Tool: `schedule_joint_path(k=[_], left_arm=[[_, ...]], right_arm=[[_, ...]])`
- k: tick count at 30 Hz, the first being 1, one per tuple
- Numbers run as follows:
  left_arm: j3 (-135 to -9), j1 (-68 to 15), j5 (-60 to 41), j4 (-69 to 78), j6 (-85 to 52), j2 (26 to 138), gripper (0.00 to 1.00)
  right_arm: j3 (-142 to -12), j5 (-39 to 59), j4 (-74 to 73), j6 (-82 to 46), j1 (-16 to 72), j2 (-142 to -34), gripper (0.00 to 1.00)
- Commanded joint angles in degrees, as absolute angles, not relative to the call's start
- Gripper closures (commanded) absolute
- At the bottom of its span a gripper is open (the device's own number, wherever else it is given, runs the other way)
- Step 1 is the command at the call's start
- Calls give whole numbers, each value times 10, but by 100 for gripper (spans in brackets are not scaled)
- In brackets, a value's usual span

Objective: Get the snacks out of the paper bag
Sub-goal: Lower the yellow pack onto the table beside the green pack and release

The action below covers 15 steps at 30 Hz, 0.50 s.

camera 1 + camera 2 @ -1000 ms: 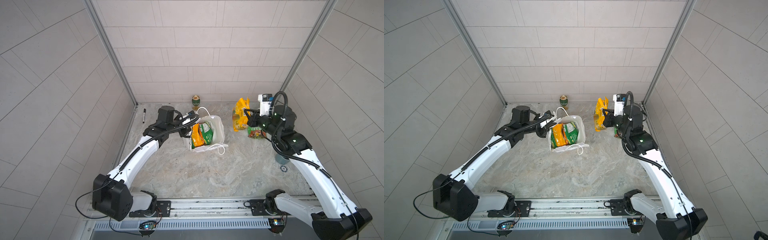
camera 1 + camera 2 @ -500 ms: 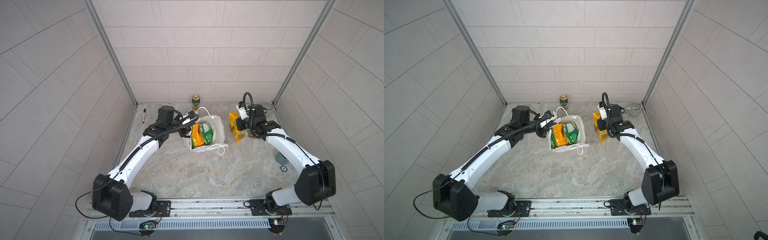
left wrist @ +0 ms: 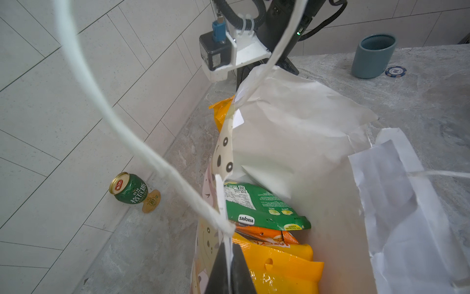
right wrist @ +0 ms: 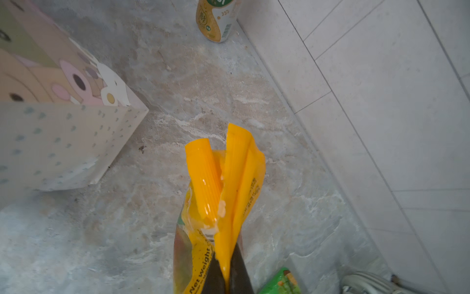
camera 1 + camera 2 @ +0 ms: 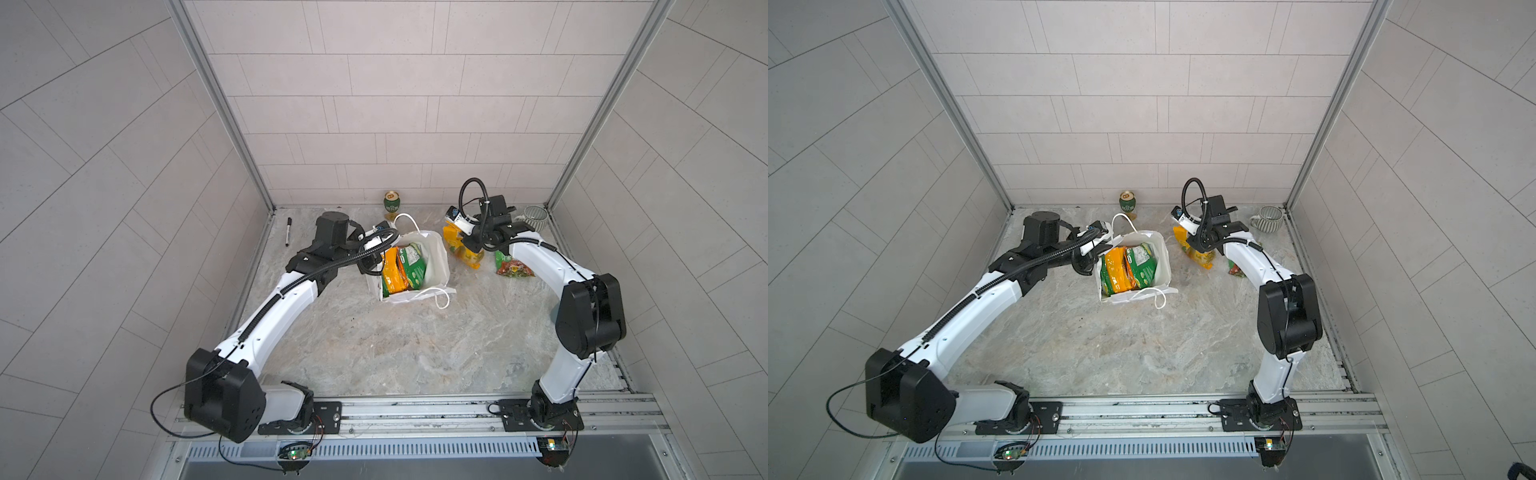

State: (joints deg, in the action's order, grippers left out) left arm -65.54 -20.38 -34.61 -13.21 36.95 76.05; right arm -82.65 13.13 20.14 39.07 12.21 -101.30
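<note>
The white paper bag stands open at mid table. My left gripper is shut on its back rim by a cord handle. Inside stand snacks: a green packet, an orange one and a yellow one. My right gripper is shut on the top seam of a yellow packet, held low just right of the bag. A red-and-green packet lies on the table further right, partly under the right arm.
A green-and-gold drink can stands at the back wall behind the bag. A grey striped mug sits in the back right corner. A black marker lies at the left wall. A blue cup and a chip show in the left wrist view.
My right arm has come down and to the left with the yellow packet, from high up to low beside the bag. The left gripper has kept its hold on the bag rim.
</note>
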Motion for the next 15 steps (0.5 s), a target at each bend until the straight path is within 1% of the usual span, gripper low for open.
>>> schedule_joint_path(k=[1, 3, 6, 9, 11, 12, 15], left_arm=[[-650, -208, -357, -116, 373, 740, 100], [-650, -208, -353, -116, 373, 740, 100], [-649, -208, -351, -111, 374, 740, 100], [-651, -208, -355, -108, 371, 746, 100], [-654, -208, -360, -109, 368, 750, 100], [-654, -208, -362, -108, 368, 750, 100], [-651, -210, -364, -106, 366, 750, 100]], right_arm=[[-798, 118, 153, 523, 122, -988, 100], [-751, 113, 124, 555, 123, -967, 100], [-682, 83, 71, 545, 123, -939, 100], [-620, 60, 25, 496, 127, -906, 79], [-583, 54, -6, 446, 129, -881, 60], [-568, 52, -20, 417, 131, -867, 55], [-540, 50, -53, 339, 132, -840, 53]])
